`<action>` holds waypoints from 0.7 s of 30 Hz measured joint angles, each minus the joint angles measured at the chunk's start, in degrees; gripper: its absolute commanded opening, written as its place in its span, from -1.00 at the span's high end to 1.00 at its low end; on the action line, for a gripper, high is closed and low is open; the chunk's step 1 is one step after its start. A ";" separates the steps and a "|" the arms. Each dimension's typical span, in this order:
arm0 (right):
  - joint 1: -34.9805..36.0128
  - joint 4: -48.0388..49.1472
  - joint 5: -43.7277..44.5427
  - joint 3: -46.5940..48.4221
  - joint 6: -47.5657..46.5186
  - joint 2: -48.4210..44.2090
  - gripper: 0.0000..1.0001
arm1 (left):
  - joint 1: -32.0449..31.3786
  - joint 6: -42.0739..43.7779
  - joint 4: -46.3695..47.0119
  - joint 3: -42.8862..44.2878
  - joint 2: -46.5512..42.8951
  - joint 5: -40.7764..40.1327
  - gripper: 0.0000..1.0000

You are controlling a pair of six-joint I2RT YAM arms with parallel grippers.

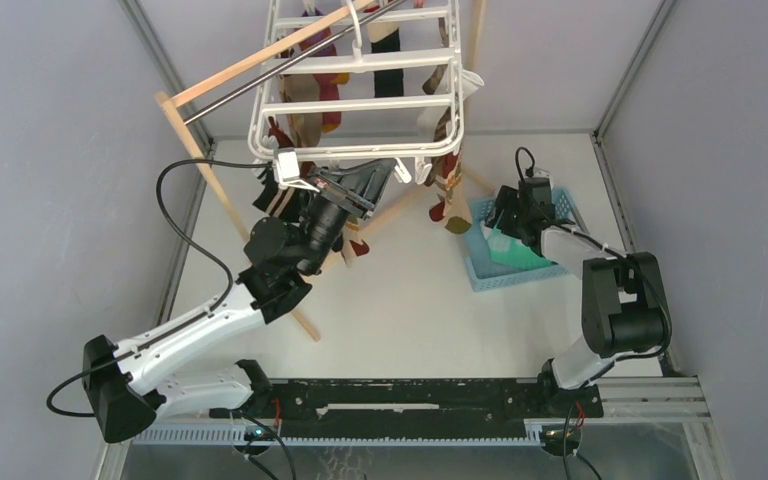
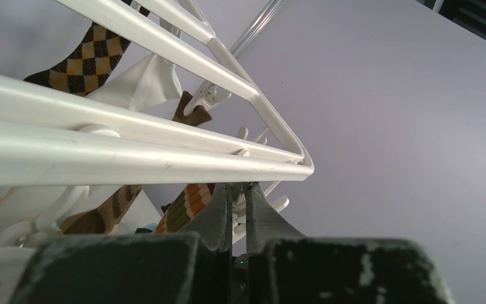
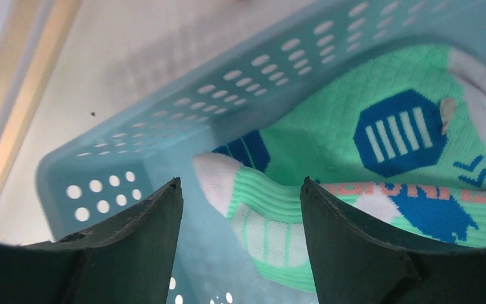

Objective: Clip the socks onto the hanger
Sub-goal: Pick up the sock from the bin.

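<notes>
The white hanger (image 1: 360, 105) hangs at the back with several socks clipped on it. My left gripper (image 1: 392, 172) is raised to its near bar. In the left wrist view the gripper (image 2: 240, 186) is shut just under the hanger (image 2: 133, 155), with a white clip (image 2: 280, 204) right behind the fingers. Whether they pinch it does not show. A brown and orange sock (image 2: 186, 206) dangles beside them. My right gripper (image 1: 508, 215) hovers open over the blue basket (image 1: 480, 275). Its fingers (image 3: 240, 187) straddle the cuff of a mint-green sock (image 3: 329, 126) lying inside, without touching it.
A wooden pole stand (image 1: 230, 200) slants across the left and carries the hanger. An argyle sock (image 2: 88, 57) and a white one (image 2: 142, 85) hang farther along the frame. The basket wall (image 3: 183, 107) rises close to the right gripper.
</notes>
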 measured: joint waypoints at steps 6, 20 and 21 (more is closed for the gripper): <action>0.33 -5.86 2.25 2.14 2.36 3.67 -0.38 | 0.02 0.00 0.00 0.00 -0.33 0.00 1.00; 0.76 -10.43 4.31 3.58 5.09 3.08 1.00 | 0.72 -0.02 0.24 -1.46 -1.31 -0.02 1.00; 0.90 -10.60 4.85 3.58 5.03 1.36 1.00 | 0.72 0.00 0.24 -1.46 -1.31 -0.02 1.00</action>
